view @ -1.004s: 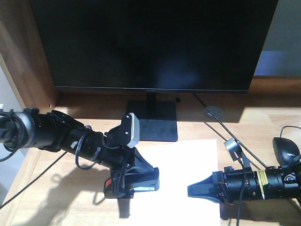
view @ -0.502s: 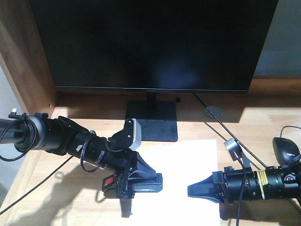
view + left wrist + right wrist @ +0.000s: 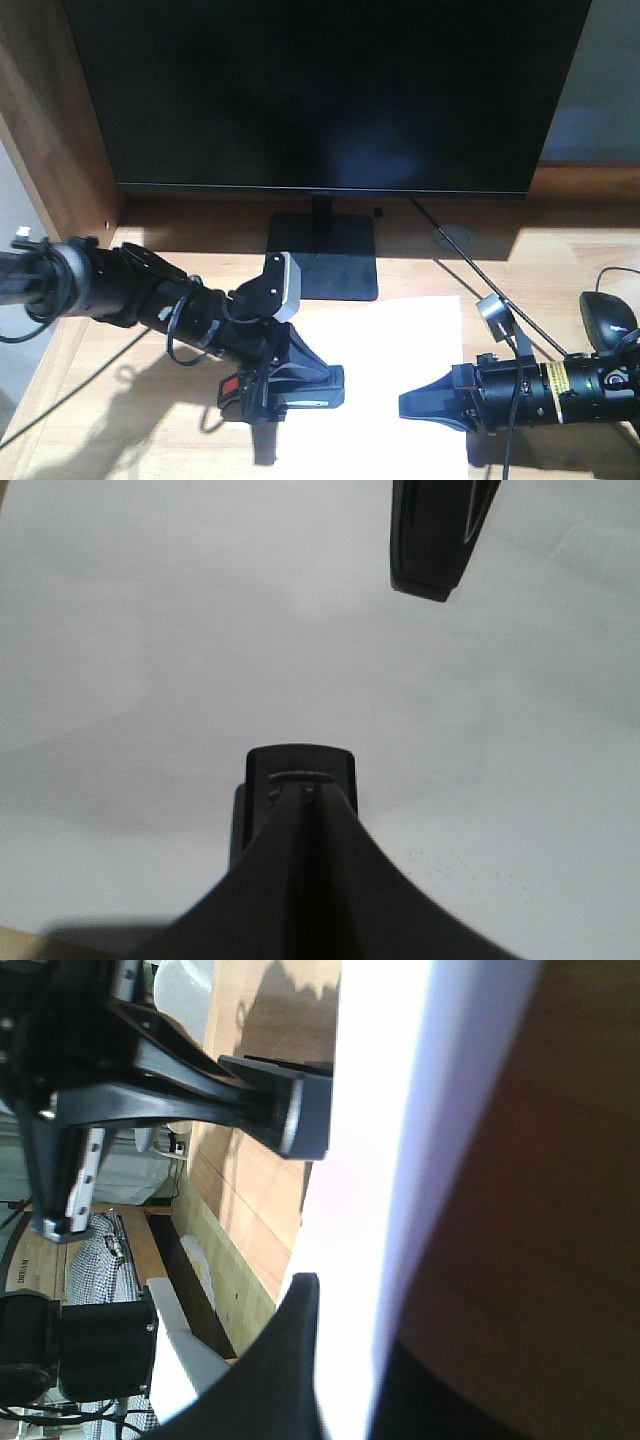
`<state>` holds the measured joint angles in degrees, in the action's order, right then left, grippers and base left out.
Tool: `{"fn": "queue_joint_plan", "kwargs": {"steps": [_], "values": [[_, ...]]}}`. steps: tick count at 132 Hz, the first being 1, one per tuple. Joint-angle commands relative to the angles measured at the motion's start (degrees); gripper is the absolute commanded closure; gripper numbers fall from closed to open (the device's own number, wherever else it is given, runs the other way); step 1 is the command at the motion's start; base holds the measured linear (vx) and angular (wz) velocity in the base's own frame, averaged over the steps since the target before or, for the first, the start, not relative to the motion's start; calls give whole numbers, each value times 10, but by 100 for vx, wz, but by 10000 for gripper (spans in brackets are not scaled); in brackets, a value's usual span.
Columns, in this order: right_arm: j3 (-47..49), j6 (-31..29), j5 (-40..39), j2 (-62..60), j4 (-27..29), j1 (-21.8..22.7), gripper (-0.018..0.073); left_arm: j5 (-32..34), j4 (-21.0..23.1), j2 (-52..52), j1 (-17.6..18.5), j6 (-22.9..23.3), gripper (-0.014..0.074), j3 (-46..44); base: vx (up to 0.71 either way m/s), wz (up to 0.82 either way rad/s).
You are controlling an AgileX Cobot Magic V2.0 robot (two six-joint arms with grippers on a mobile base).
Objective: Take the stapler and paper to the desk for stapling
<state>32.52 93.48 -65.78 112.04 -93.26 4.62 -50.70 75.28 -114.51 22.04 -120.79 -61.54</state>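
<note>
Stapler, small, black and red-tabbed at its rear (image 3: 285, 388), sits clamped in the left gripper (image 3: 322, 385), whose jaws are closed tight on its body, nose pointing toward the right gripper (image 3: 405, 404). It is held low over the left edge of the large white rectangular sheet of paper (image 3: 400, 350), which lies flat on the light wooden desk (image 3: 420, 255) in front of the black monitor's (image 3: 320, 90) square stand (image 3: 325, 265); whether the stapler touches the sheet I cannot tell. Such a pose probably lines the stapler's mouth up with the paper's margin for stapling.

That right gripper rests at the sheet's right edge with its jaws drawn to a point; the wrist view shows the paper's edge (image 3: 370, 1160) between the two fingers, so it is pinching the sheet.

Between the two grippers the paper is bare, giving room to slide inward. A black computer mouse (image 3: 608, 318) lies at the desk's right edge, and a cable (image 3: 470, 270) crosses the paper's back right corner.
</note>
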Motion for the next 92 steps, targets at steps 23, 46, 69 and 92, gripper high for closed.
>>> {"fn": "queue_joint_plan", "kwargs": {"steps": [23,46,69,92], "values": [[6,-7,-71,-19,9,0,549,12,-7,129,1,14,603,-4,0,0],[6,-7,-83,-19,13,0,526,19,-7,165,1,28,603,-4,0,0],[6,-7,-83,-19,29,0,415,19,-7,169,1,28,603,-4,0,0],[6,-10,-87,-19,28,0,162,17,-7,169,1,28,603,-4,0,0]]}}
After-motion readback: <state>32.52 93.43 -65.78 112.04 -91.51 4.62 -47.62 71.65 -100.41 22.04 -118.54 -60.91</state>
